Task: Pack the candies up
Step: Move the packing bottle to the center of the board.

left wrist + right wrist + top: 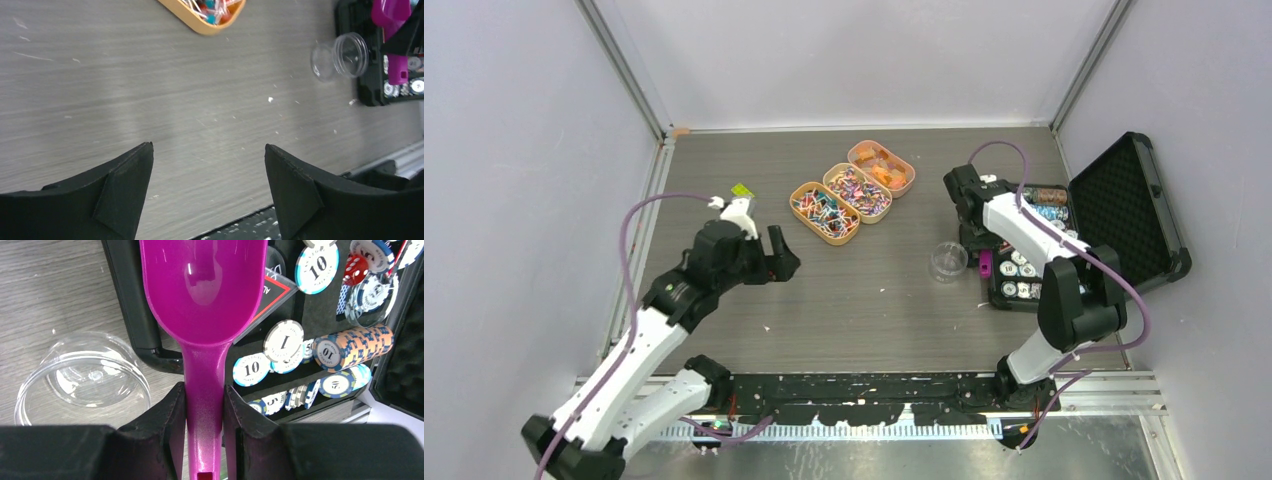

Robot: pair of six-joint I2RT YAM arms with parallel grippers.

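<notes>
The candies (824,212) are tiny mixed-colour wrapped sweets filling two oval orange trays at the table's middle back, the second one (858,192) beside the first. One tray's corner with candies (209,7) shows at the top of the left wrist view. My right gripper (977,242) (204,390) is shut on the handle of the magenta scoop (202,285) (986,264). The scoop is empty and hangs over the left edge of the black case. A clear plastic cup (948,261) (82,377) stands empty just left of the scoop. My left gripper (786,262) (208,147) is open and empty over bare table.
An open black case (1124,215) with poker chips (282,342) and a red die (356,264) lies at the right. A third orange tray (881,165) holds orange pieces. A small green and white thing (742,190) lies at the left. Grey walls enclose the table.
</notes>
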